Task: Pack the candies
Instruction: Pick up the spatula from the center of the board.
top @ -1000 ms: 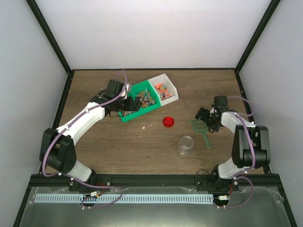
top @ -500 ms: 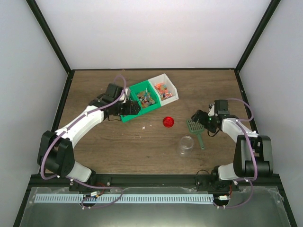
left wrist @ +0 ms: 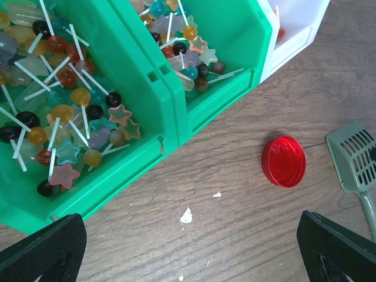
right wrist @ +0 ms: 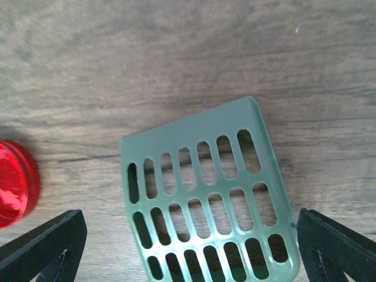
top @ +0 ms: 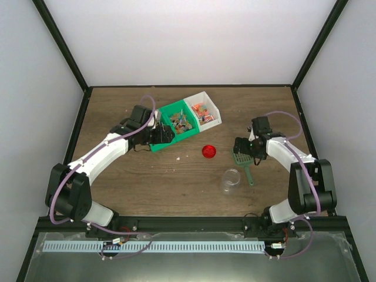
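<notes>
The candies (left wrist: 70, 120) are small coloured sweets, many on white sticks, heaped in a green bin (top: 176, 124); more lie in the white bin (top: 204, 110) beside it. My left gripper (top: 158, 136) hovers open at the green bin's near end, with only bare wood between its fingers (left wrist: 47, 249). A clear jar (top: 230, 180) stands without its lid, and the red lid (top: 208, 151) lies on the table. My right gripper (top: 241, 147) is open above the head of the green slotted scoop (right wrist: 205, 200), its fingers (right wrist: 338, 249) wide on either side.
White crumbs (left wrist: 186, 217) dot the wood near the green bin (left wrist: 147, 88). The red lid (left wrist: 284, 161) and the scoop (left wrist: 354, 154) show at the right of the left wrist view. Black frame posts border the table.
My right gripper has moved left, over the scoop's head, and the scoop has shifted slightly left. The left gripper has barely moved. Both stay open.
</notes>
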You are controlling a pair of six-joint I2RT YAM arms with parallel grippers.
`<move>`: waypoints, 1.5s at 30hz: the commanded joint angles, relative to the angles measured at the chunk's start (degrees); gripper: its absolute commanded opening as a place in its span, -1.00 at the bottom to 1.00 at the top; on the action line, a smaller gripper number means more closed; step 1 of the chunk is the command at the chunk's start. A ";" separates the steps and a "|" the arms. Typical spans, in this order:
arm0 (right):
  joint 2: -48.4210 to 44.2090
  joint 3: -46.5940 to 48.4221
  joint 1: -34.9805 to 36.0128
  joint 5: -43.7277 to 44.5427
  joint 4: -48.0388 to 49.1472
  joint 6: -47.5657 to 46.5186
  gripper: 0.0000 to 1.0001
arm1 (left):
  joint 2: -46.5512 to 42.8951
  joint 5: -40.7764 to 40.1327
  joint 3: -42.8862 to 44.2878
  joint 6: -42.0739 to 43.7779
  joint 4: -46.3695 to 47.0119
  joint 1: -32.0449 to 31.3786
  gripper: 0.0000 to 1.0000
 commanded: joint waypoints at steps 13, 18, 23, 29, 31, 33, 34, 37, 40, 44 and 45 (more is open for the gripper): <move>6.58 4.27 4.09 2.89 -5.56 -3.17 1.00 | -1.99 -0.40 -1.27 0.61 0.89 -0.18 1.00; 8.60 4.71 4.28 5.00 -6.13 -2.56 1.00 | -1.79 -0.36 -1.53 0.52 1.11 -0.21 1.00; 9.77 5.49 4.29 7.69 -6.90 -1.54 0.99 | -2.09 -0.49 -2.03 0.60 1.11 -0.21 1.00; 10.69 5.65 4.29 8.37 -6.91 -1.05 0.80 | -1.92 -0.54 -2.41 0.58 1.18 -0.21 1.00; 11.08 5.86 4.29 8.63 -7.14 -0.73 0.65 | -1.80 -0.47 -2.32 0.48 1.22 -0.19 1.00; 10.82 6.07 4.25 9.06 -7.33 -0.43 0.58 | -1.72 -0.40 -2.32 0.40 1.35 -0.21 1.00; 10.63 6.28 4.29 9.24 -7.43 -0.43 0.55 | -1.68 -0.37 -2.32 0.28 1.41 -0.21 1.00; 9.82 7.54 4.28 9.59 -8.46 -0.09 0.51 | -1.38 0.01 -2.09 0.01 1.58 -0.21 1.00; 8.69 9.79 4.23 9.31 -10.02 0.13 0.51 | -0.84 0.70 -1.36 -0.49 1.73 -0.20 1.00; 6.11 13.96 4.20 6.45 -11.23 0.17 0.51 | 0.46 3.03 0.53 -2.12 2.10 -0.16 1.00; 5.39 15.05 4.20 5.17 -11.10 0.11 0.51 | 1.09 3.87 1.31 -2.84 1.95 -0.20 1.00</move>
